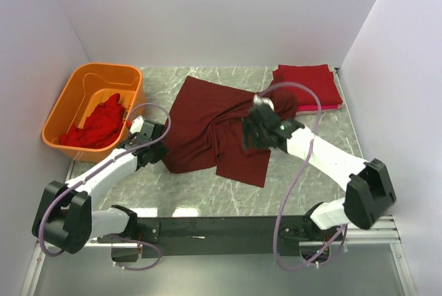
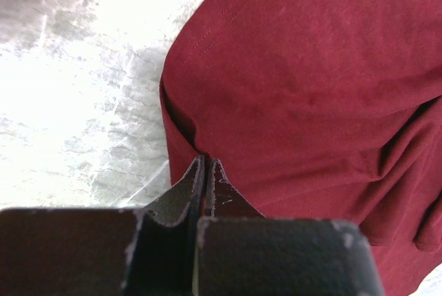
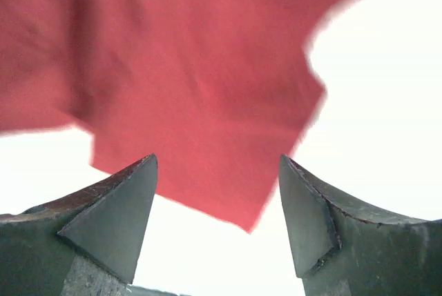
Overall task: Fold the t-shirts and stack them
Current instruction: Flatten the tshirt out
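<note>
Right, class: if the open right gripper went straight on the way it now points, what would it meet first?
Most likely the dark maroon cloth t-shirt. It fills the right wrist view ahead of the right gripper, whose jaws stand open. How far off the cloth lies is unclear.

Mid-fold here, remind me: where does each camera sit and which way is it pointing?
Top external: above and behind the bases, looking down on the table, maroon t-shirt, orange tub and folded red stack; left arm and right arm show whole.
Left wrist: on the left arm, looking down past the left gripper, shut on the shirt's edge, marble beside it.
Right wrist: looking down between the open right gripper fingers at a cloth corner.
Shared: top and left wrist both show the maroon t-shirt's left edge.
</note>
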You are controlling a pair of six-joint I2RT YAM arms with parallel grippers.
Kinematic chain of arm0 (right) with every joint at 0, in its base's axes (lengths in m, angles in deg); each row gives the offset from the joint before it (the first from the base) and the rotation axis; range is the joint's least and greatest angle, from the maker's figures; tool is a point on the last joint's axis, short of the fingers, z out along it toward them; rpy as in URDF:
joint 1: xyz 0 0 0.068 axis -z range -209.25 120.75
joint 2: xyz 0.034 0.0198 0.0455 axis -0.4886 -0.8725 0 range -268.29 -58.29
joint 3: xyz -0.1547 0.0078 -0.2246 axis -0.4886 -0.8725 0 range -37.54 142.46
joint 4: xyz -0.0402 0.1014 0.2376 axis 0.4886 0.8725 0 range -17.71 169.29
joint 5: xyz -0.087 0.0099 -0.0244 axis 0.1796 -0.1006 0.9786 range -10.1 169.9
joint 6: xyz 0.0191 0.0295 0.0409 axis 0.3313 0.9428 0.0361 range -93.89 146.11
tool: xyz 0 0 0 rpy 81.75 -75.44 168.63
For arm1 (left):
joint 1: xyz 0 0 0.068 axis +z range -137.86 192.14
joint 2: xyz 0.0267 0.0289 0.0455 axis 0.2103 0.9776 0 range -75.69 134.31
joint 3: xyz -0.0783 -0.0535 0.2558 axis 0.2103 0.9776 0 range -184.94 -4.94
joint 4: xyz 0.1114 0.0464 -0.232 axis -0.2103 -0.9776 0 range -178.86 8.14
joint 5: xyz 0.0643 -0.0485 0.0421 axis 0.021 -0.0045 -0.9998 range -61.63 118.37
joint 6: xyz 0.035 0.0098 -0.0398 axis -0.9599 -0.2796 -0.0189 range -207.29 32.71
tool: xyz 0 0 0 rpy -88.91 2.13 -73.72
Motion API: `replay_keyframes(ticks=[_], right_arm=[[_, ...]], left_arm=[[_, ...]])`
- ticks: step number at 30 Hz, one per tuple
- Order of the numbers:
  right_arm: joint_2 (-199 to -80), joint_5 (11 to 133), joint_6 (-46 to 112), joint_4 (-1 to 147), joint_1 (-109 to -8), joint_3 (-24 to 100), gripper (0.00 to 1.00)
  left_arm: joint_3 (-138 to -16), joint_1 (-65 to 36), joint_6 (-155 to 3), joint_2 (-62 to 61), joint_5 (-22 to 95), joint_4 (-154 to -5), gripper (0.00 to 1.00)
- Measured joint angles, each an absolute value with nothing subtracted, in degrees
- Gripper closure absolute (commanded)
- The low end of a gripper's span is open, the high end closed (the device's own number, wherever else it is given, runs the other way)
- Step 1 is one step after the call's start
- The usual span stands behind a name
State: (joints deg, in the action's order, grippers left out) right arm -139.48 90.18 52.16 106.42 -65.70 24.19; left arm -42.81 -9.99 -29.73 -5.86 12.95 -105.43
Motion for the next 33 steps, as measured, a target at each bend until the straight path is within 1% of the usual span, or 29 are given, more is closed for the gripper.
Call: replay_keyframes(ticks=[6, 9, 13, 17, 22, 23, 24, 25, 26, 28, 29, 31, 33], right_arm=[[-133.75, 87.65, 59.04, 110.51, -65.7, 5.94, 0.23], [-131.96, 84.98, 61.6, 110.86, -65.79, 1.29, 0.24], [-131.92, 84.13, 63.78, 109.77, -66.72, 0.33, 0.26], [-134.47, 84.41, 64.9, 108.48, -68.01, 0.83, 0.28], [-137.4, 84.98, 66.19, 107.65, -69.96, 2.08, 0.37], [-137.71, 85.11, 66.8, 107.62, -70.33, 2.29, 0.41], [-138.19, 85.59, 67.41, 107.76, -70.83, 2.62, 0.56], [-138.78, 86.25, 67.85, 108.06, -71.31, 3.04, 0.65], [-139.32, 86.6, 68.66, 108.32, -71.6, 3.45, 0.8], [-140.77, 86.84, 70.52, 108.63, -72.17, 4.63, 0.83], [-141.42, 87.15, 71.46, 108.96, -72.5, 5.27, 0.92], [-142.01, 87.87, 72.79, 109.64, -72.87, 5.86, 0.99], [-141.99, 88.5, 73.77, 110.12, -73.04, 6.01, 1.0]], left_arm=[[-42.81, -10.19, -29.84, -7.85, 10.72, -106.33, 0.99], [-42.79, -10.19, -29.84, -8.4, 9.74, -106.76, 0.99], [-42.79, -10.19, -30.6, -10.04, 9.0, -106.7, 0.99], [-42.79, -10.21, -30.49, -11.98, 7.86, -106.85, 0.99], [-42.79, -10.23, -30.49, -12.38, 6.92, -107.49, 0.99], [-42.72, -10.23, -30.58, -12.49, 6.99, -107.49, 0.99], [-42.57, -10.23, -30.65, -12.7, 7.05, -107.4, 0.99], [-42.3, -10.23, -30.73, -13.03, 7.23, -107.14, 0.99], [-41.96, -10.23, -30.84, -13.34, 7.49, -106.7, 0.99], [-41.54, -10.23, -30.89, -13.73, 7.53, -106.52, 0.99], [-41.47, -10.25, -30.86, -13.75, 7.53, -106.57, 0.99], [-41.47, -10.23, -30.84, -13.75, 7.49, -106.57, 0.99], [-41.47, -10.23, -30.86, -13.75, 7.42, -106.55, 0.99]])
